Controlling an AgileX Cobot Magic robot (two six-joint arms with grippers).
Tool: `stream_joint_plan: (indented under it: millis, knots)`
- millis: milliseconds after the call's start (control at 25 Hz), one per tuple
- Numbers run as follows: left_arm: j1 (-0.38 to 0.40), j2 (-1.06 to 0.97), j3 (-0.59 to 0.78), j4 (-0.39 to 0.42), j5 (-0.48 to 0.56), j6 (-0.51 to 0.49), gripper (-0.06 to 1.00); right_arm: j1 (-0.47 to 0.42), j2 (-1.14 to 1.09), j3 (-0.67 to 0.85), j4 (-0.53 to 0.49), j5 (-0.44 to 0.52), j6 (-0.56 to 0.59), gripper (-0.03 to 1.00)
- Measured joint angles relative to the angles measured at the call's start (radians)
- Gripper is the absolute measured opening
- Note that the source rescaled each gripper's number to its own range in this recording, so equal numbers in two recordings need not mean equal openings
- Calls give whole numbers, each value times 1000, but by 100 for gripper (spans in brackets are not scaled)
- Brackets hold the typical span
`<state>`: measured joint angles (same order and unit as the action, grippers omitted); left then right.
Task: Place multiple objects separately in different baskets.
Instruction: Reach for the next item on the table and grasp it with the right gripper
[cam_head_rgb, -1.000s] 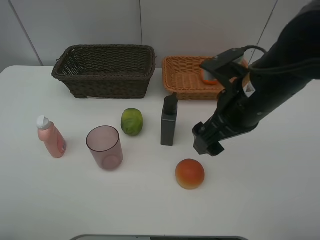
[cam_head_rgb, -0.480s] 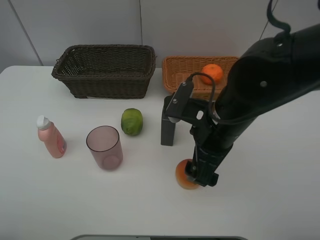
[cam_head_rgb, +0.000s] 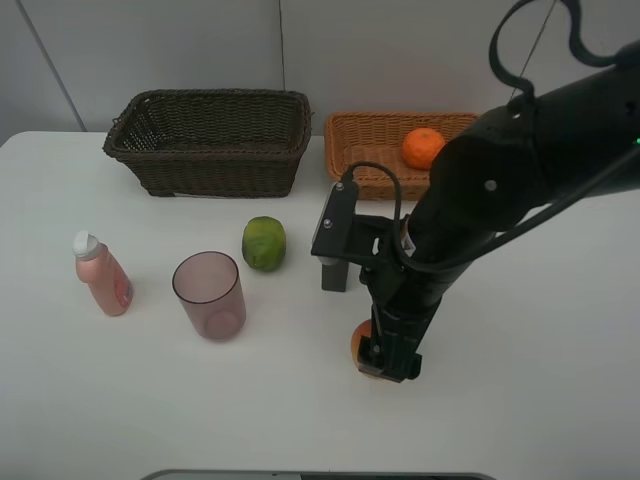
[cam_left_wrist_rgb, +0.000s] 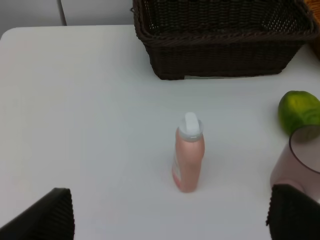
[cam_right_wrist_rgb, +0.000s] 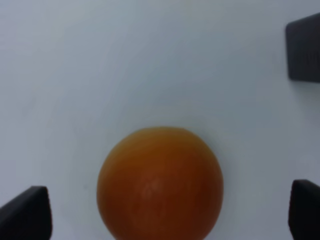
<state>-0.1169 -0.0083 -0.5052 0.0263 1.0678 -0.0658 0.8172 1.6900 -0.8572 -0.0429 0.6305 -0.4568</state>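
Right hand (cam_head_rgb: 392, 352) spread, one finger either side of the red-orange fruit (cam_right_wrist_rgb: 160, 182), not touching it; the fruit sits on the worktop (cam_head_rgb: 520, 390) near the dark grey bottle (cam_head_rgb: 334, 277), on its camera-facing side. Judgement: lower until the pads straddle the fruit's widest part, centred, then close gently so it cannot roll out. Avoid nudging the bottle.
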Motion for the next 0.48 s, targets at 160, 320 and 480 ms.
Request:
stream_joint_plan:
  millis: [160,320,480]
  knots:
    - [0,0,0,0,0,0,99,0,35,0,2,-15,-1,100]
    - [0,0,0,0,0,0,99,0,57,27,14,-70,-1,100]
    - [0,0,0,0,0,0,99,0,57,78,14,-127,-1,100]
